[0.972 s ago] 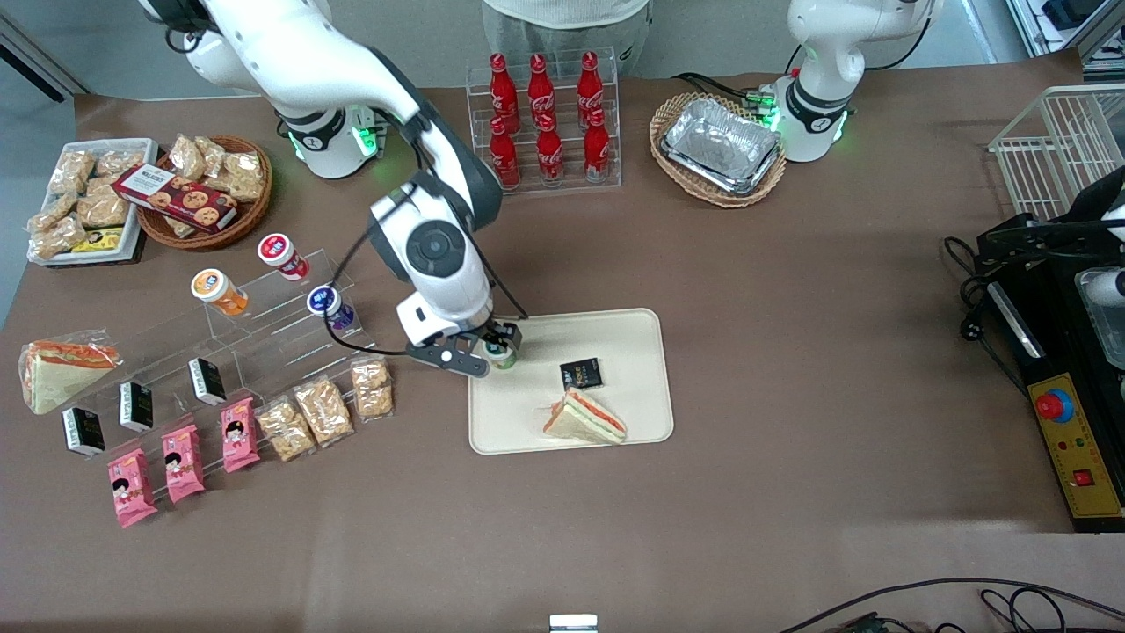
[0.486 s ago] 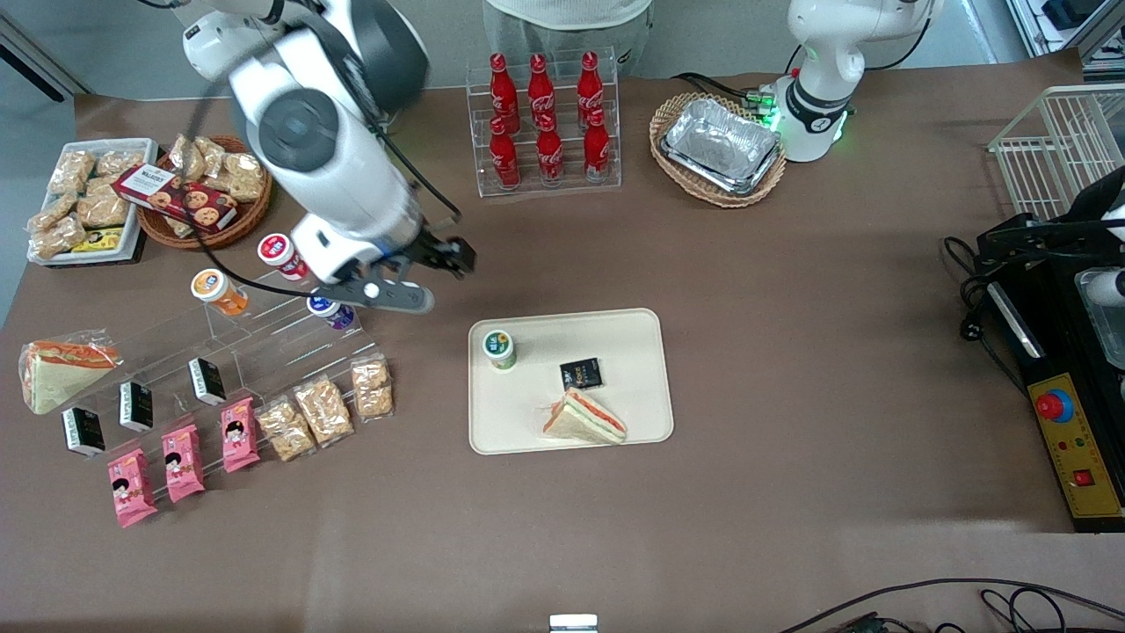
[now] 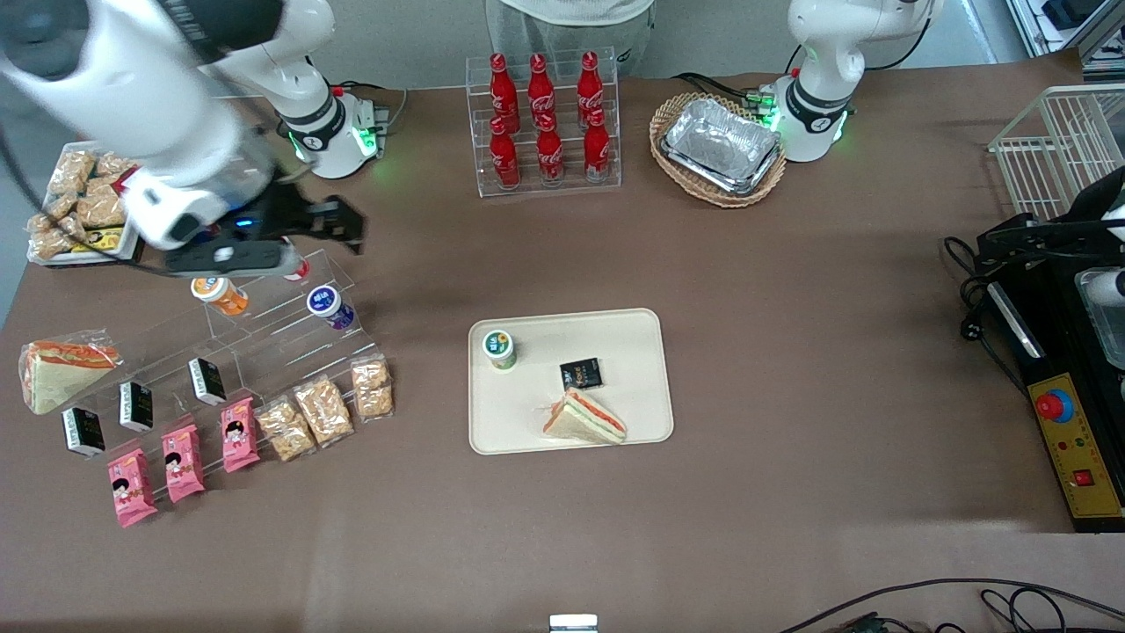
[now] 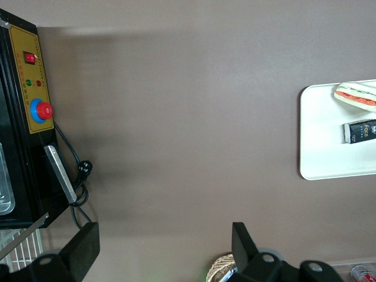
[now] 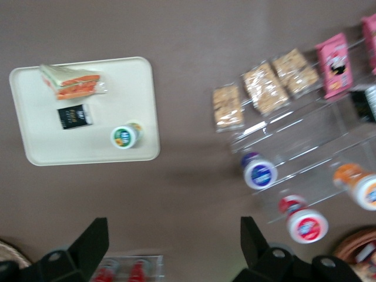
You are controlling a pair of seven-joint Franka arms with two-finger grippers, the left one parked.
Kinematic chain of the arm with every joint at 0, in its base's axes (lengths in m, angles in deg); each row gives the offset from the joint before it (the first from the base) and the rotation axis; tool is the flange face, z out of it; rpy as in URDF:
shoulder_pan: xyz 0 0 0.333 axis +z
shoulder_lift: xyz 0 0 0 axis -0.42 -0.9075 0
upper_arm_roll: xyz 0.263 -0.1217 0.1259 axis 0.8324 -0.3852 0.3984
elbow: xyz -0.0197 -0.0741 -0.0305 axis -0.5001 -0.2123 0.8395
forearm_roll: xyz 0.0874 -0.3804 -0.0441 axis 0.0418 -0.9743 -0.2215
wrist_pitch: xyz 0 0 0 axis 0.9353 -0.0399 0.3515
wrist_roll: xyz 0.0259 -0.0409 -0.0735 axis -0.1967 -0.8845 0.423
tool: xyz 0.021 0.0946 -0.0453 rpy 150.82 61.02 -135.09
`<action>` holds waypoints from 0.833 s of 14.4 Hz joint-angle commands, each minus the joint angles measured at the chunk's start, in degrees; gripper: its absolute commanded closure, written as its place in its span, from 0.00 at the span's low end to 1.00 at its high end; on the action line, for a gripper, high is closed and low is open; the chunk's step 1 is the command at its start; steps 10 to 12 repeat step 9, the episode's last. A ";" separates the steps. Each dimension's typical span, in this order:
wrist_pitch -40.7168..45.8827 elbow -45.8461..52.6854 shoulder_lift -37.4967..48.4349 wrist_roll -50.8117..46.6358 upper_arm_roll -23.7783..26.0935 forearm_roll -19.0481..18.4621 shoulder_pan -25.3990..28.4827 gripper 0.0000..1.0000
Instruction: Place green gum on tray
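Brown table [image 3: 791, 369] carries everything. Right arm [image 3: 149, 105] raised high at its own end of the table, above the snack basket and the clear stepped rack [image 3: 264, 325]. Gripper [image 3: 338, 224] hangs over the rack's uppermost step, well apart from the tray; fingers [image 5: 94, 238] spread wide with nothing between them. Tray [image 3: 633, 334] lies flat near the table's middle, nearer the front camera than the cola bottle rack [image 3: 545, 123]. Foil pan [image 3: 722, 145] sits in a wicker basket toward the parked arm's end. On the tray, a sandwich wedge [image 3: 584, 417] at the edge nearest the front camera, a small black packet [image 3: 581, 374] just beside it and farther from the camera, both lying flat. Green gum [image 3: 499, 349] stands upright on the tray, lid up, in the corner toward the working arm's end and farther from the camera, close to the rim and apart from packet and sandwich. Wrist view confirms: green gum [image 5: 124, 136] inside the tray [image 5: 35, 135] rim, near a corner. On the stepped rack, a purple jar [image 3: 330, 306] and an orange jar [image 3: 219, 293] tilted on its steps; a red-lidded jar [image 5: 307, 224] on the highest step, mostly hidden under the gripper in the front view.
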 commanded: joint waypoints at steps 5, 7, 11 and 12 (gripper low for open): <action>3.09 -2.76 3.08 21.12 0.64 -0.62 -17.70 0.00; 3.17 -2.41 2.82 20.97 0.20 -0.71 -17.45 0.00; 3.26 -2.41 2.82 21.13 0.20 -0.71 -17.45 0.00; 3.26 -2.41 2.82 21.13 0.20 -0.71 -17.45 0.00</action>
